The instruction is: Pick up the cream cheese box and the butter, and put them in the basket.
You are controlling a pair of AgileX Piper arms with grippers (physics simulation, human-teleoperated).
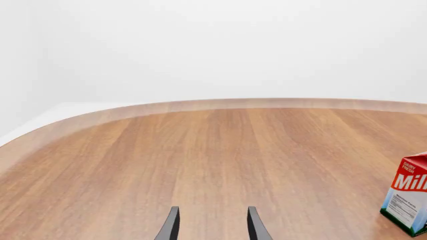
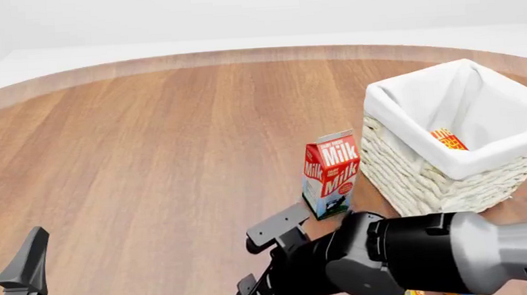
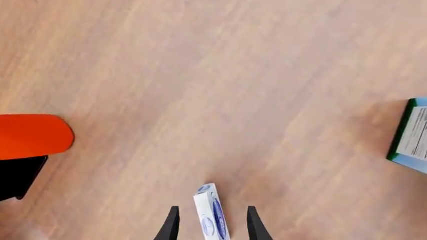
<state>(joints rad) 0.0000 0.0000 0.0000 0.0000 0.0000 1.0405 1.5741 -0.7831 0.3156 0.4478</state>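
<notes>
The basket (image 2: pixel 427 173) is parked at the right side of the wooden table (image 2: pixel 156 160) in the front view, and something red-orange with yellow print can be spotted down inside its white lining; whether that's the butter can't really be told from the little bit showing. A milk carton (image 2: pixel 331 175) is stood upright just beside the basket's near-left corner, and it's also caught at the edge of the left wrist view. The right end effector (image 3: pixel 212 220) is held low over the table near the milk carton, fingers spread, and the cream cheese box (image 3: pixel 211 212) is seen between them in the right wrist view as a narrow white and blue thing; whether the fingers are actually touching it can't be made out. An orange rounded shape (image 3: pixel 33 136) is stuck in at the edge of that same view. The left end effector (image 1: pixel 212 225) is kept over bare wood, jaws spread apart with nothing held.
</notes>
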